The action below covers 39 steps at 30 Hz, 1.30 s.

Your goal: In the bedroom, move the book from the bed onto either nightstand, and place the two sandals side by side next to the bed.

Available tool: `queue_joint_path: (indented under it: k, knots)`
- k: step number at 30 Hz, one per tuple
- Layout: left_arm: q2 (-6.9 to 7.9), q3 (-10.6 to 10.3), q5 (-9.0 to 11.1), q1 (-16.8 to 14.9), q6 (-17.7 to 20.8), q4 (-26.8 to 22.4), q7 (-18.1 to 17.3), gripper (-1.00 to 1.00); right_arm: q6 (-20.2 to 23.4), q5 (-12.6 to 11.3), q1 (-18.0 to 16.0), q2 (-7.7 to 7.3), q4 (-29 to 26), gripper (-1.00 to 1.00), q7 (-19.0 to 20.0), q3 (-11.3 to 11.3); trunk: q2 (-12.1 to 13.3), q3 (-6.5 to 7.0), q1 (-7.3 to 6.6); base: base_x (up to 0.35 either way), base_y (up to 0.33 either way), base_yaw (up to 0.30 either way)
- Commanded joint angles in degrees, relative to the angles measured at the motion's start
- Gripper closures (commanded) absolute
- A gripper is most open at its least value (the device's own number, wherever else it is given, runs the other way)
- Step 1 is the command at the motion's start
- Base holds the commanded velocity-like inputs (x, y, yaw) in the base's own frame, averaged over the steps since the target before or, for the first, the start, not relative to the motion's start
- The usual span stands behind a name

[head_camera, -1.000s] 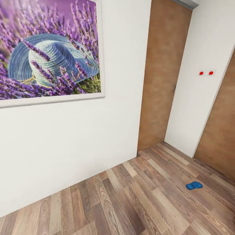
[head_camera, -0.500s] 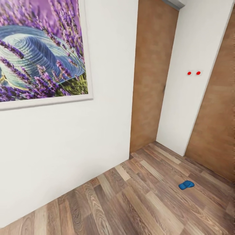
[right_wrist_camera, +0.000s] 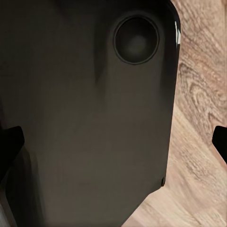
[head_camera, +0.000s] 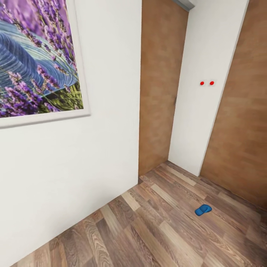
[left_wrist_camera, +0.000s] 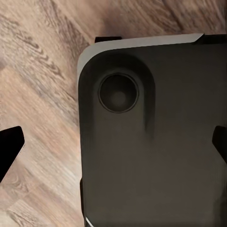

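One small bright blue sandal (head_camera: 203,210) lies on the wood-plank floor (head_camera: 148,233), off to the right, a short way from the corner of a white wall. The book, the bed, the nightstands and the second sandal are out of view. In the left wrist view my left gripper (left_wrist_camera: 113,144) is open, its dark fingertips (left_wrist_camera: 10,146) at the frame's edges, and behind them is the robot's dark base (left_wrist_camera: 151,142). My right gripper (right_wrist_camera: 113,142) is open in the same way, with nothing between its fingertips (right_wrist_camera: 9,142).
A white wall with a large framed lavender-and-hat picture (head_camera: 35,63) takes up the left. Beyond it are a brown wooden door (head_camera: 159,92), a white wall section with two red dots (head_camera: 206,83), and another brown panel (head_camera: 241,129) at the right.
The whole head view has shifted left, so the camera has turned right. The sandal lies where it was on the floor.
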Motion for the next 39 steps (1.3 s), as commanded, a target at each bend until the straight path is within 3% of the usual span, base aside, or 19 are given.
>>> queue_joint_path:
  k: [1,39]
  knots:
    - [0.0,0.0,-0.1,0.0,-0.1,-0.1,0.0,-1.0,-0.1,0.0,0.0,0.01,0.0,-1.0,0.0,0.0,0.0,-0.05,0.02,0.199,0.0,-0.181]
    - [0.08,0.0,-0.1,0.0,-0.2,-0.1,0.0,-1.0,-0.1,0.0,0.0,0.01,0.0,-1.0,0.0,-0.1,0.0,-0.05,0.02,0.182,0.0,-0.182]
